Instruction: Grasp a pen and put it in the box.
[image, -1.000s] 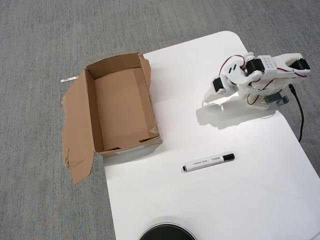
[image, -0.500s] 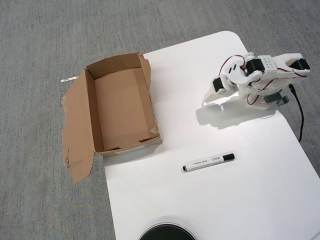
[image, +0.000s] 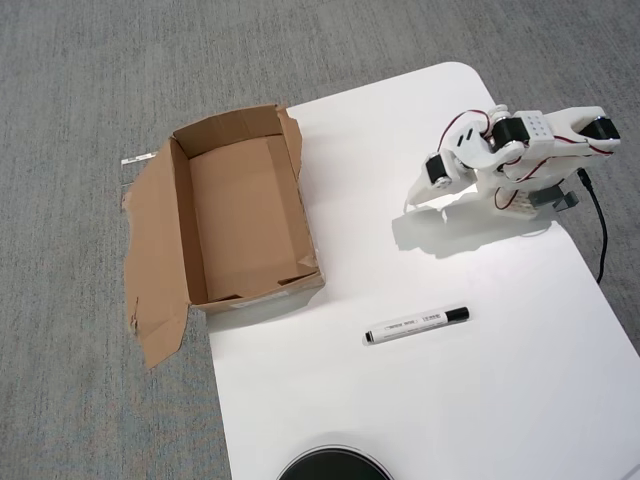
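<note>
The pen (image: 417, 325) lies flat on the white table (image: 520, 400), nearly level across the overhead view with its black cap to the right, well apart from both the box and the arm. Being round and slim, it could roll or skid away if the fingers come down off-centre or close along its length rather than across it. The box (image: 245, 215) sits to the left, open and empty, partly hanging past the table's edge over the grey carpet (image: 90, 100), so a push from the arm or a drop on its ragged flap could tip it or send the pen to the floor. The gripper (image: 413, 201) is folded near the arm's base at upper right, holding nothing; how far it is open I cannot tell.
</note>
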